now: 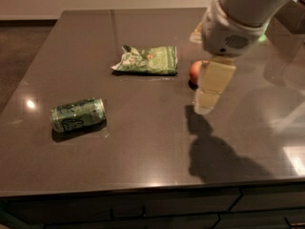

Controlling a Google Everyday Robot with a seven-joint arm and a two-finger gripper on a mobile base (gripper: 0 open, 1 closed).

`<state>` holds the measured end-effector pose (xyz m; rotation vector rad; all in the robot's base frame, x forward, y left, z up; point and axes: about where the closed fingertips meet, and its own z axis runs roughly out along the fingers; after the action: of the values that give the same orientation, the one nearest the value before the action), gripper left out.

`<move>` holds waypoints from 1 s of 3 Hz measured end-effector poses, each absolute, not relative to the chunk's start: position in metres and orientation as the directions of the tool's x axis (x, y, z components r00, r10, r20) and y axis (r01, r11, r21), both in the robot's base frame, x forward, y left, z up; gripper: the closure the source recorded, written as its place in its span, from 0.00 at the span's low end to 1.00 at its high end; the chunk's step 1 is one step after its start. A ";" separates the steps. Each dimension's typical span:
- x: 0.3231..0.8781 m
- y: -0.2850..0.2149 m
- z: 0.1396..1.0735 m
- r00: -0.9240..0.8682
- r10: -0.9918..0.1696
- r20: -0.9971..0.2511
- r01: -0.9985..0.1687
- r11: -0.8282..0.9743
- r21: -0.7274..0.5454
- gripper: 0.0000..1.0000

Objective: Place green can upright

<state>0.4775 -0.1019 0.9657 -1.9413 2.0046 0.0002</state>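
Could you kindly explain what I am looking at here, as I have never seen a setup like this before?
This is one camera's view, looking down across a dark table. The white shape at upper right is a robot's arm; the pale piece at its end is its gripper, hanging above the table. On the table lie a green can on its side at left, a green snack bag farther back, and an apple partly hidden behind the gripper. The gripper holds none of them.
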 end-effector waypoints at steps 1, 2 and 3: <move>0.486 -0.065 0.958 0.063 -0.966 -0.250 -0.970 0.000 -0.245 0.00; 0.490 -0.024 0.953 0.113 -0.958 -0.263 -0.972 -0.051 -0.230 0.00; 0.489 0.013 0.952 0.158 -0.948 -0.277 -0.972 -0.099 -0.214 0.00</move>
<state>0.4891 0.0132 0.9520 -2.0990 1.8367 0.0965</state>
